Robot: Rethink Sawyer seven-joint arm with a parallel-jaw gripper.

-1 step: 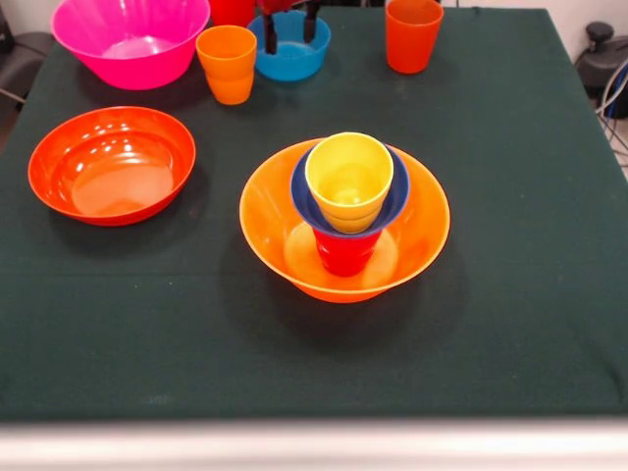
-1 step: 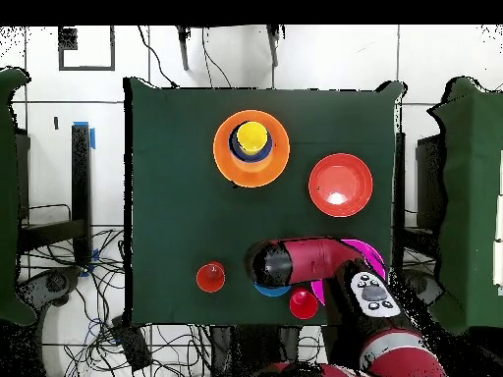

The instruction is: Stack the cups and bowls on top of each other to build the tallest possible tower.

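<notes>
Up at the far edge of the desk, the gripper hangs over the light blue bowl, its two dark fingers spread apart and dipping inside the rim, closed on nothing as far as I can see, so my guess is it's lining up to grab that bowl next. Just beside it sit an orange-yellow cup, the big pink bowl and an orange cup, all upright and handy for later. Further out, the wide orange-red bowl sits alone, well apart from the tower: big yellow-orange bowl as base, upright red cup, small dark blue bowl, yellow cup on top. Front view shows those layers nicely; overhead flattens the stack, and the arm hides most of the blue bowl.
</notes>
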